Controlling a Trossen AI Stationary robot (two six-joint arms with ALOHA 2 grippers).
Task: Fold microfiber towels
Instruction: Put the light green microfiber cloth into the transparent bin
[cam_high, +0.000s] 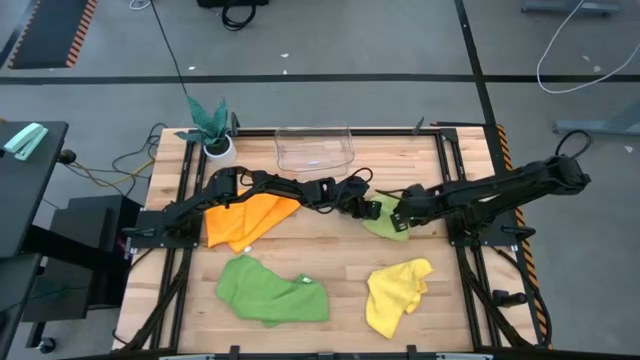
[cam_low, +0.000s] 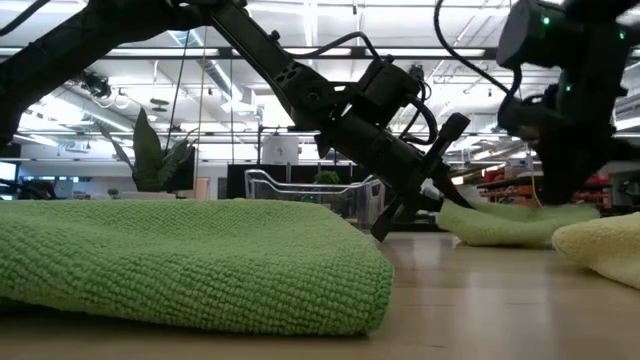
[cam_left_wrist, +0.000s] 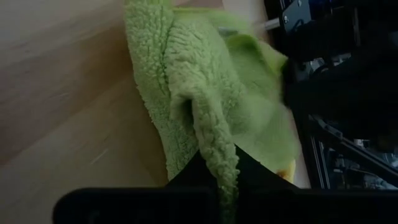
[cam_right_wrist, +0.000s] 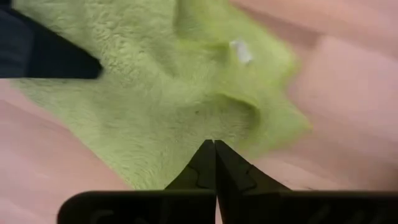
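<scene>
Grey workshop floor surrounds the wooden table (cam_high: 330, 255), and on it we go big to small. Darker green towel (cam_high: 272, 291) sprawls at about seven o'clock from the table's middle, rumpled and flat. Orange towel (cam_high: 248, 218) lies at ten o'clock, partly under the left arm. Yellow towel (cam_high: 397, 293) sits bunched at five o'clock, well apart from the others. At twelve o'clock stands the clear plastic bin (cam_high: 315, 148), with the plant (cam_high: 212, 125) in its white pot off at eleven.

Now the action: the light lime green towel (cam_high: 384, 222) lies at two o'clock, and both arms meet over it. Left gripper (cam_left_wrist: 225, 171) has a raised fold of that towel pinched between its fingers (the cloth runs right down between them). Right gripper (cam_right_wrist: 215, 163) has its fingers pressed together, tips at the towel's edge; whether any cloth is caught there, I cannot tell.
</scene>
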